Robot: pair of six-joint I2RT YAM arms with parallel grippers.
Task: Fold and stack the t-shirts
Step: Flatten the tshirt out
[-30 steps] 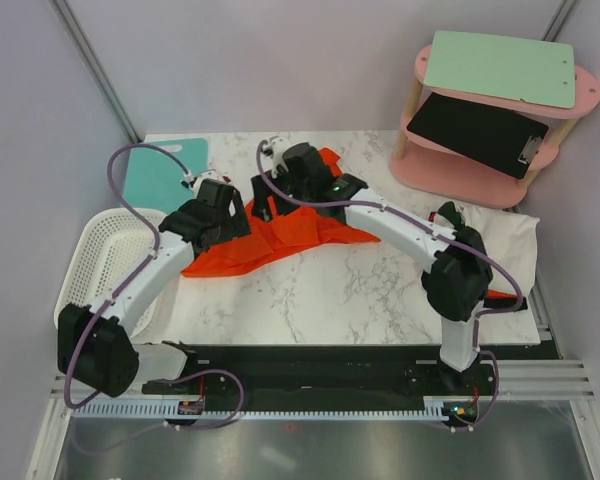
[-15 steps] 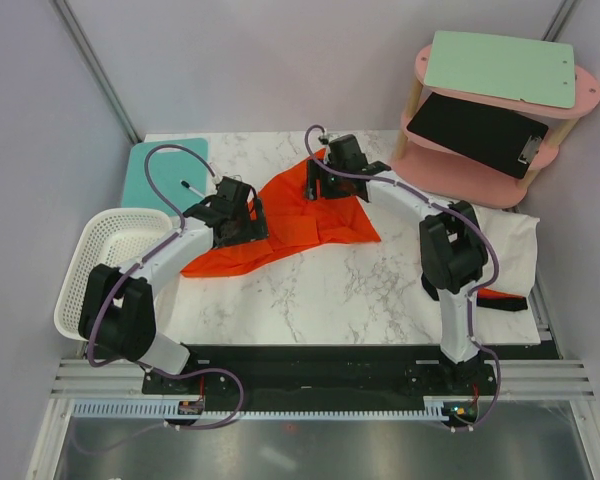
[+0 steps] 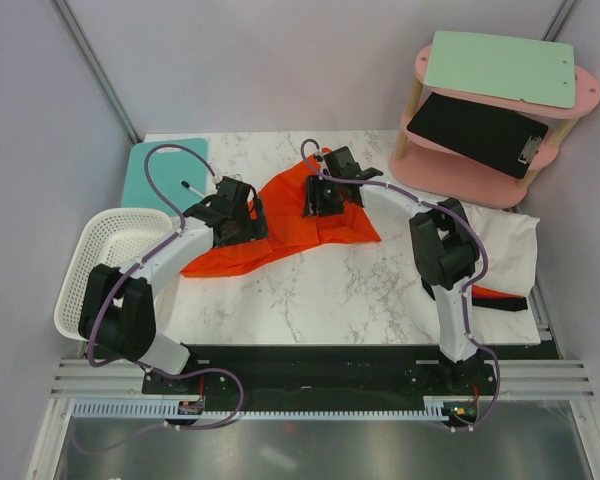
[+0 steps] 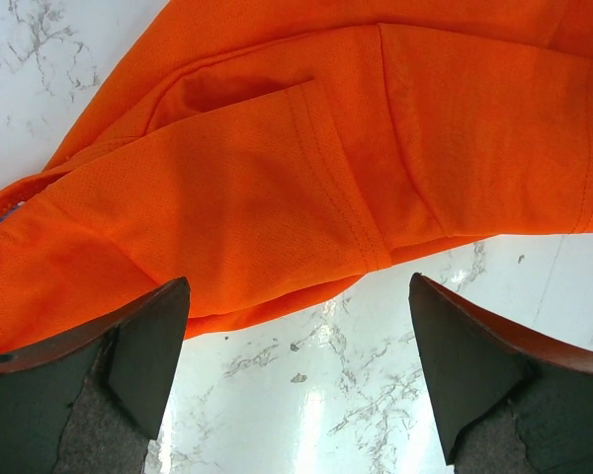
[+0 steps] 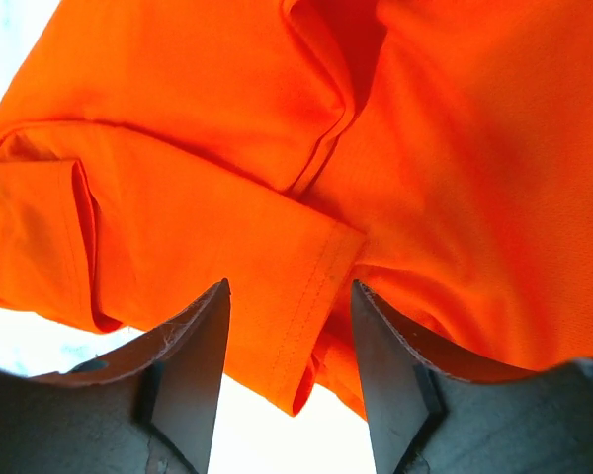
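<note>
Against the frame half a second earlier, the right gripper (image 3: 322,195) had drawn back from the bench's far edge toward its centre. The left arm and the cloth outline were unchanged.

The crumpled bright orange-red cloth t-shirt (image 3: 315,228) lay on the white marble bench top (image 3: 380,290), in the far middle, with one corner pointing at the far edge.

The right arm was bent leftward over the shirt. Its fingers were parted and gripping nothing, and a hemmed sleeve cuff showed between them.

The left arm reached from the left edge. The left gripper (image 4: 298,284) was spread wide and released, over the shirt's near hem and bare marble.
</note>
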